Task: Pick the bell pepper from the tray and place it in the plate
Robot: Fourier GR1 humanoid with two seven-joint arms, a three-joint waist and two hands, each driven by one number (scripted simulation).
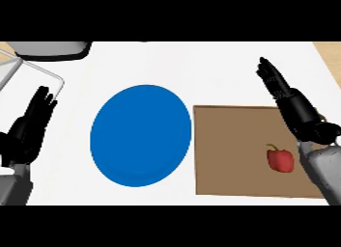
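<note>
Head view showed the right hand (291, 103) with fingers (270, 77) straight and empty, the bell pepper (279, 159) on the tray (226, 144) below them, unpicked, so reaching down seemed next.

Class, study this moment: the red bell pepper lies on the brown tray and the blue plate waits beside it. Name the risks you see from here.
1. The bell pepper lies close beside the right forearm, behind the open right hand, so the arm may have to pull back and could knock it.
2. It sits near the middle of the tray, a little toward the side away from the plate, so the carry crosses a good part of the tray.
</note>
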